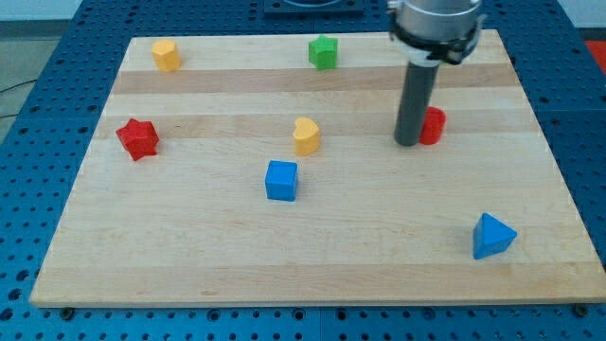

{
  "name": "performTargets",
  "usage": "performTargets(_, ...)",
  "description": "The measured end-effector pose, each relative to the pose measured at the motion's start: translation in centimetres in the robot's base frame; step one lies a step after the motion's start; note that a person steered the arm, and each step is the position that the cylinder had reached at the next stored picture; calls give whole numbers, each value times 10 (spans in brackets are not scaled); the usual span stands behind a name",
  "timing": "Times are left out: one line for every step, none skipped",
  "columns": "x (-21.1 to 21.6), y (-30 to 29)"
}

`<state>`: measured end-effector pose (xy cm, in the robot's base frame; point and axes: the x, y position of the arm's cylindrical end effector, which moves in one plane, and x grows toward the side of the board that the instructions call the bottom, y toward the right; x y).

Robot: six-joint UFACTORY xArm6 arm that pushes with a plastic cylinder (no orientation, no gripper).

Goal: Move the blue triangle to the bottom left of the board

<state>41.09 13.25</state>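
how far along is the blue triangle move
Nothing looks done yet: the blue triangle sits near the board's bottom right, far from the bottom left corner. In hand: my tip is up beside the red block, well above the triangle and not touching it. Left: get to the triangle's right side and push it leftward along the bottom edge, below the blue cube.

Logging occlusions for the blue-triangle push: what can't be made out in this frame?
- Red block: my rod covers its left part in the camera view, so its shape is unclear.
- My tip: whether it touches that block cannot be told.
- Arm above the rod: cut off by the view's top.
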Motion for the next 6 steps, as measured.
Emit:
performTargets(-1,25)
performTargets(-3,9)
performTargets(-14,0)
performTargets(-28,5)
performTargets(-29,26)
performTargets(-29,33)
